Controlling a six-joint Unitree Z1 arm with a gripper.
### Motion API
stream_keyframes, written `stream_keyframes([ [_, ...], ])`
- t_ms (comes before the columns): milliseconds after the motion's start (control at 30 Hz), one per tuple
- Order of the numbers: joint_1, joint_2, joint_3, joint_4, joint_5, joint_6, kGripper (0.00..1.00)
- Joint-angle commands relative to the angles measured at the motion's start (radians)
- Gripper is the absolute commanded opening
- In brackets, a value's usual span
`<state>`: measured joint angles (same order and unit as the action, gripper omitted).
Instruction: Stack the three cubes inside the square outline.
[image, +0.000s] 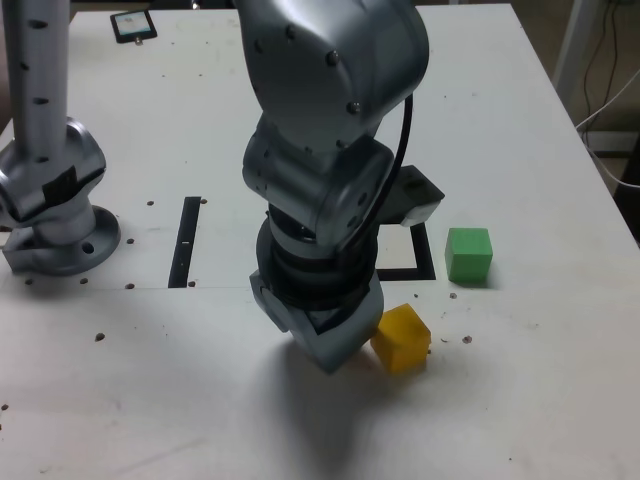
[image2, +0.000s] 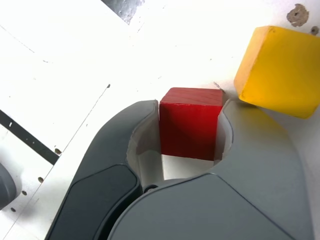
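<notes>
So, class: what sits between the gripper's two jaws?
The red cube, seen in the wrist view; the yellow cube lies just outside the gripper.

A white table (image: 520, 120) carries a green cube (image: 468, 254) and yellow cube (image: 401, 338) towards its right edge, a black square outline (image: 420, 258), a black strip (image: 186, 242), a dark device (image: 133, 26) near its far edge, and a red cube (image2: 191, 122).

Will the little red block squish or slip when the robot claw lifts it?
Probably neither. The small matte red cube looks hard, with crisp edges, so it should keep its shape. Its flat sides sit against the grey gripper jaws, so it likely won't roll.
</notes>
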<state>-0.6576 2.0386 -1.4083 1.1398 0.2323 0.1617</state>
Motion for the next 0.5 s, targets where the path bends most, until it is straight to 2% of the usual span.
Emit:
stream_keyframes([
  [0, 0.004, -0.009, 0.007, 0.014, 0.004, -0.008, 0.19],
  [267, 0.076, -0.150, -0.029, 0.162, 0.060, -0.078, 0.17],
  [367, 0.153, -0.182, -0.066, 0.223, 0.045, -0.077, 0.17],
  [467, 0.238, -0.187, -0.088, 0.267, 0.004, -0.089, 0.17],
])
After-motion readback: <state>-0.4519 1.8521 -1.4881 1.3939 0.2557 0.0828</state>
